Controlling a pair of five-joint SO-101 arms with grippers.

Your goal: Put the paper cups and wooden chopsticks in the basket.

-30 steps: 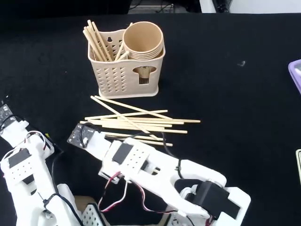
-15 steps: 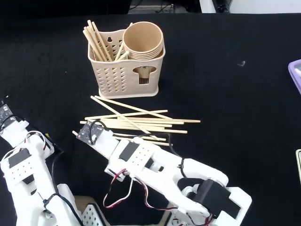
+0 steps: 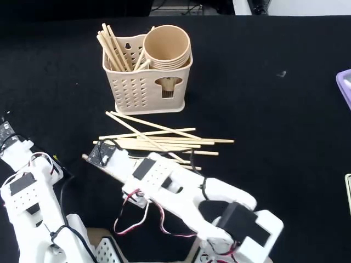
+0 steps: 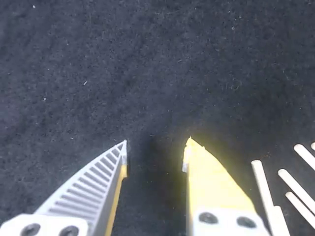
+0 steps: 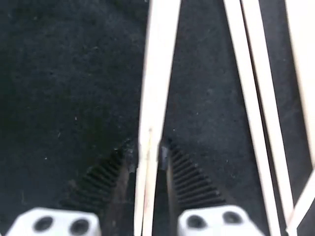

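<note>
There's the right hand (image 5: 146, 150) clenched tight on a wooden chopstick (image 5: 156, 73), loose chopsticks (image 3: 164, 143) fanned across the black bench (image 3: 263, 137) just beside and ahead of it, the basket (image 3: 143, 90) with stacked paper cups (image 3: 166, 46) beyond those, while the left hand (image 4: 155, 147) hangs released, fingers spread, over bare bench.
</note>
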